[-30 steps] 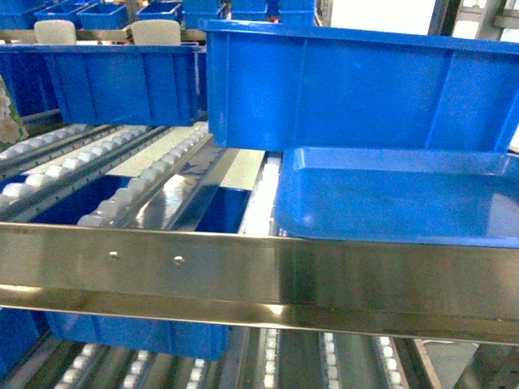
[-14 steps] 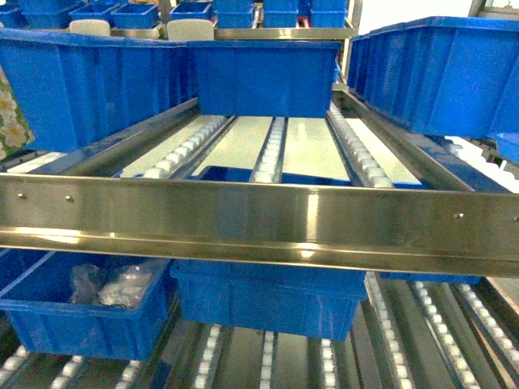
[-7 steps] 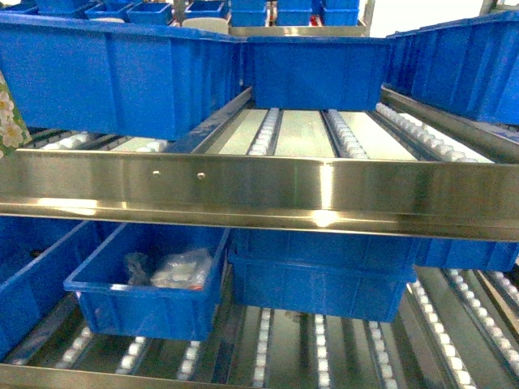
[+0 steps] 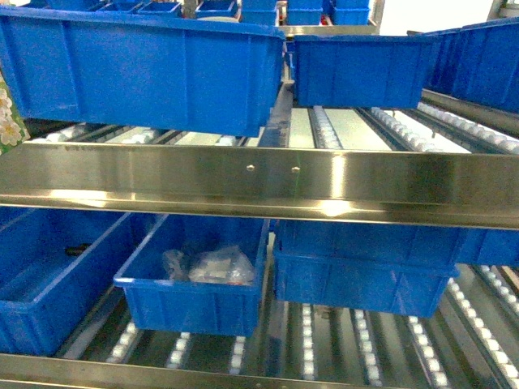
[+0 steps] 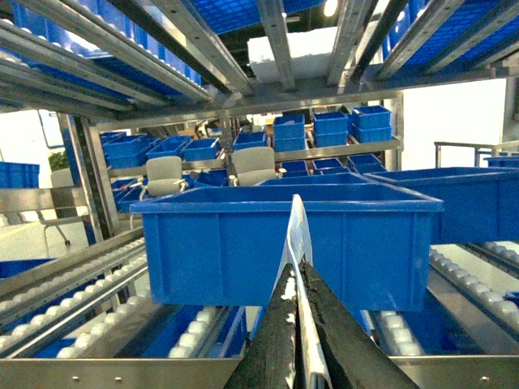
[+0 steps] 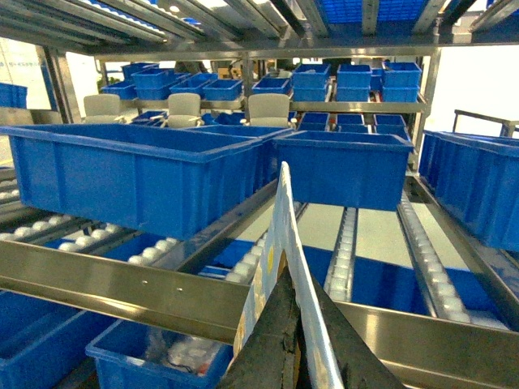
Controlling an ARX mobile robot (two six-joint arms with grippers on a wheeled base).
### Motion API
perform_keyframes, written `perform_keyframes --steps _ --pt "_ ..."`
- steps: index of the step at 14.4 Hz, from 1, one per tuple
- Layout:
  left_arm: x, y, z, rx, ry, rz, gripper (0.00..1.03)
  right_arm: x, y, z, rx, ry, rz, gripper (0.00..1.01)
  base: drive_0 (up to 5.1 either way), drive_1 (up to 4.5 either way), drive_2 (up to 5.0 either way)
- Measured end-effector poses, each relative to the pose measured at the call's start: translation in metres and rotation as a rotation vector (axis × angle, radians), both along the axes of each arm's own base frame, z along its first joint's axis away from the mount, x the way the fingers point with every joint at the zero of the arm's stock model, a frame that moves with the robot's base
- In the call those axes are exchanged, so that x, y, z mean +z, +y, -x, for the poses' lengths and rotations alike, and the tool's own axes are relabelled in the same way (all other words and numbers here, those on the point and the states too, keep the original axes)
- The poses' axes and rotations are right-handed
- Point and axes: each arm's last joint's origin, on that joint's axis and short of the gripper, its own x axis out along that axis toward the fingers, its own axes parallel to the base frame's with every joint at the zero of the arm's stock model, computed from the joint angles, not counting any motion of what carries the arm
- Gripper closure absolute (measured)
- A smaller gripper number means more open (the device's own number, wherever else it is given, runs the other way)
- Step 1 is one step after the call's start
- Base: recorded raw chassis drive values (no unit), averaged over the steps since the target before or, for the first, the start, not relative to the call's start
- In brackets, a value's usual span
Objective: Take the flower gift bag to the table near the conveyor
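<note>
My left hand [image 5: 298, 324] is pinched narrow on a thin edge of the flower gift bag [image 5: 298, 243], the hand's closed fingertips rising pale and pointed at the bottom centre of the left wrist view. My right hand [image 6: 293, 324] is shut and empty at the bottom centre of the right wrist view; there its closed fingertips look pale and pointed. In the head view only a sliver of the bag [image 4: 10, 113] shows at the left edge of the frame, green with white flowers.

Behind it stands the conveyor [image 4: 259, 182], its brushed stainless-steel front rail crossing the middle of the frame, shiny and flat, with two small rivets near the centre. Lanes of small white rollers [image 4: 405, 134] run back between the rails. Rectangular blue plastic bins [image 4: 138, 69] with smooth moulded walls sit on the upper lanes. One lower bin [image 4: 195, 304], lower centre, holds crumpled clear plastic packets [image 4: 211, 266].
</note>
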Motion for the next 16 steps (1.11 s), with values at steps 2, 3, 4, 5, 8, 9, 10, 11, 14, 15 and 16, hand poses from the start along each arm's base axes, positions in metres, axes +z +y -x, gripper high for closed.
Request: perform_keyframes --steps 2,3,4,5,8,9,10,11,14,15,16 --pt "-0.0001 0.0 -0.0001 0.0 0.001 0.0 1.01 -0.0006 0.0 -0.0003 0.0 0.006 0.0 0.99 -4.8 1.43 3.5" --pt "-0.0002 0.0001 -0.0001 0.001 0.002 0.0 1.01 -0.0004 0.0 -0.0002 0.0 0.003 0.0 0.99 -4.7 0.96 3.8" --pt "-0.0002 0.0001 -0.0001 0.001 0.002 0.0 1.01 -0.0001 0.0 0.0 0.0 0.001 0.0 0.99 -4.6 1.0 3.9" --pt "-0.0002 0.0 -0.0001 0.0 0.001 0.0 1.01 -0.0002 0.0 0.0 0.0 0.002 0.0 0.99 -4.5 1.1 4.0" --pt "-0.0002 0.0002 -0.0002 0.002 0.002 0.0 1.01 -0.0002 0.0 0.0 0.0 0.002 0.0 0.99 -4.6 1.04 3.9" --pt "-0.0003 0.0 -0.0002 0.0 0.002 -0.001 1.01 -0.0004 0.0 -0.0002 0.0 0.004 0.0 0.99 -4.6 1.01 3.9" --pt "-0.0001 0.0 -0.0001 0.001 0.001 0.0 1.01 0.0 0.0 0.0001 0.0 0.0 0.0 0.99 -4.6 1.01 3.9" --pt "0.0 0.0002 0.0 0.002 0.0 0.0 1.01 0.0002 0.0 0.0001 0.0 -0.002 0.0 0.99 -4.6 1.01 3.9" --pt "-0.0003 -0.0001 -0.0002 -0.001 0.003 -0.001 1.01 0.0 0.0 0.0001 0.0 0.0 0.0 0.99 -4.9 2.59 2.6" --pt "-0.0003 -0.0001 -0.0001 -0.001 0.002 -0.001 1.01 0.0 0.0 0.0 0.0 0.0 0.0 0.99 -4.8 2.64 2.6" --pt "0.0 0.0 -0.0001 -0.001 -0.001 -0.001 1.01 -0.0001 0.0 0.0 0.0 0.001 0.0 0.99 -4.8 2.64 2.6"
